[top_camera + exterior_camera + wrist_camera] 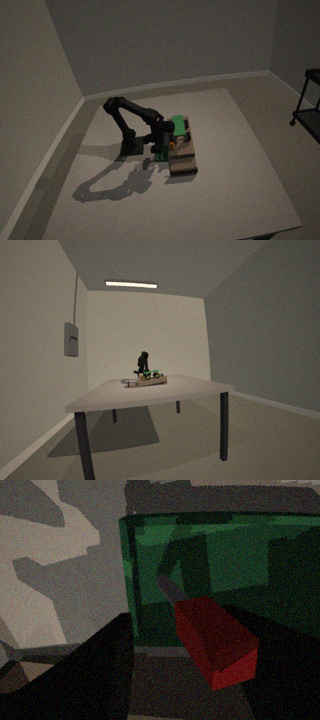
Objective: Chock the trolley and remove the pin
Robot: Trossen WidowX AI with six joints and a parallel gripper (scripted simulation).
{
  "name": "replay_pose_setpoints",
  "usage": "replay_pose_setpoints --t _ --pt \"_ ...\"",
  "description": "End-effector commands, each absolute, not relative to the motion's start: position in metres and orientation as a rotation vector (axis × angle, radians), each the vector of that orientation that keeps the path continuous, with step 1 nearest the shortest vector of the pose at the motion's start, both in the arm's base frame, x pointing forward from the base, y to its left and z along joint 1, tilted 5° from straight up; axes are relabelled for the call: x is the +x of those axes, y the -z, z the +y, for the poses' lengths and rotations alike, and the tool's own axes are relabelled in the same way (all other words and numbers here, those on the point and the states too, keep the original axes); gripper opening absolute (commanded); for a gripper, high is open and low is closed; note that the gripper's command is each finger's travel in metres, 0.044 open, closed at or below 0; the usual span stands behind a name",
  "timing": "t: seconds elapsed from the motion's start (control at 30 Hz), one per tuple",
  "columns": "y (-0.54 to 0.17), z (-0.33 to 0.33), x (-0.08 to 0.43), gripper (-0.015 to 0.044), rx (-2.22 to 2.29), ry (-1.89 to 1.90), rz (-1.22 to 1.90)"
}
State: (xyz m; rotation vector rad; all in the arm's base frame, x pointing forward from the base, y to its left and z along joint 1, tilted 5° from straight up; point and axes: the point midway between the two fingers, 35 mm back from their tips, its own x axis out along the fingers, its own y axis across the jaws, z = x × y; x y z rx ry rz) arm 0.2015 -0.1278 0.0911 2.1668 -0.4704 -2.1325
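Pale, matte counter (219, 193) (155, 395) (80, 530), four dark legs showing; dull brown-grey floor (245, 103) (180, 446) around and under it. Plain walls, dim light. Farther off: black wheeled cart (302, 95), partly in frame at the right of the top view; grey box with a dark handle (71, 339) on a side wall; one long lit ceiling lamp (131, 284).

Gripper (160, 154) (138, 376) (176, 619) low over the open green tray (161, 160) (129, 580), pointing down. Fingers part-way open, well short of wide. Red-headed stop pin with grey shank (212, 640) tilted in the finger gap, shank toward the tray; head overlaps one finger in the wrist view. No firm grip seen; whether it touches that finger, or the tray, cannot tell. Pin is out of the ramp.

Counted: one black jointed arm (134, 108) (142, 361); one tray, just beside the ramp; one brown wooden ramp (183, 163) (155, 381); one trolley with flat green top (178, 125) (151, 372), upright on the slope; two black-and-yellow wheels showing clearly on its near side in the exterior view; one chock with orange handle (172, 146) (141, 376), on the ramp at the trolley's downhill end, by a wheel. Chock-to-wheel contact: too small to tell.
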Motion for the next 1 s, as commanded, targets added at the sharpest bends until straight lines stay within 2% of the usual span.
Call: replay_pose_setpoints --t 0.0,0.97 --pt "-0.09 -0.125 0.202 0.019 2.165 2.132 -0.474" --pt "-0.081 -0.108 0.206 0.019 2.166 2.133 -0.472"
